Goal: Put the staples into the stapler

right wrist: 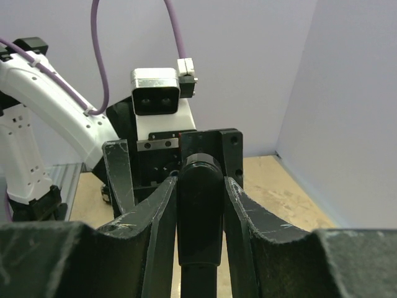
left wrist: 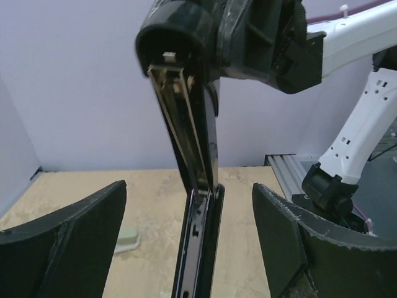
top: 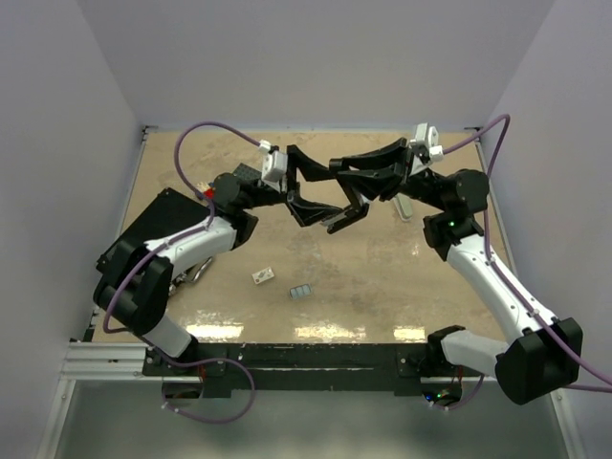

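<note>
The black stapler (top: 330,220) hangs in the air above the middle of the table, swung open. In the left wrist view its metal magazine (left wrist: 197,248) runs down between my left gripper's (left wrist: 189,188) fingers (left wrist: 68,242). They stand wide open on either side and do not touch it. The top arm (left wrist: 183,118) rises to my right gripper (right wrist: 200,183), which is shut on the stapler's rounded black end (right wrist: 200,211). The staples (top: 302,292), a small grey-blue block, lie on the table near the front, below both grippers.
A little white box (top: 263,276) lies just left of the staples. A black mat (top: 158,225) covers the left side under the left arm. A pale elongated object (top: 403,206) lies under the right arm. Lilac walls close three sides.
</note>
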Robot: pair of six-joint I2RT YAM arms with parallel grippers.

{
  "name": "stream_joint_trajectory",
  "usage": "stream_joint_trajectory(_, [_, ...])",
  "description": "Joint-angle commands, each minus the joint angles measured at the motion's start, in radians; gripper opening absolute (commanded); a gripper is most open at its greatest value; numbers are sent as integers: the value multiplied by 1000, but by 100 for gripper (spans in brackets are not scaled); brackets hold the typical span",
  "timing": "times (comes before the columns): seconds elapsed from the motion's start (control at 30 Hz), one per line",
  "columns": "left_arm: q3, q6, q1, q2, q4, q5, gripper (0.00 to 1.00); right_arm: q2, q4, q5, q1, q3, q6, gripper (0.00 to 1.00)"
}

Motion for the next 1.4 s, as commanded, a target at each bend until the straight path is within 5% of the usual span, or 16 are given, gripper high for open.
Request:
stream_joint_trajectory(0.0, [86,-30,-49,67,165,102,85,-9,78,3,16,10,9,0])
stream_joint_trajectory(0.6, [90,-13,-82,165,103,129,51,-3,86,8,50,16,8,0])
stream_joint_trajectory(0.83, [70,8,-93,171,85,134,46,-2,87,8,50,16,6,0])
stream_joint_trajectory(0.97, [56,36,-96,159,54,134,21,-2,81,10,50,10,-2,0])
stream_joint_trajectory(1.0, [50,47,-96,145,48,126,5,-9,70,13,50,7,-11,0])
stream_joint_trajectory(1.03, [41,59,-95,138,38,120,0,-16,54,19,50,-2,-24,0])
stream_joint_trajectory(1.37, [-191,-21,60,4,114,-61,0,-163,-62,147,29,-206,-141,0])
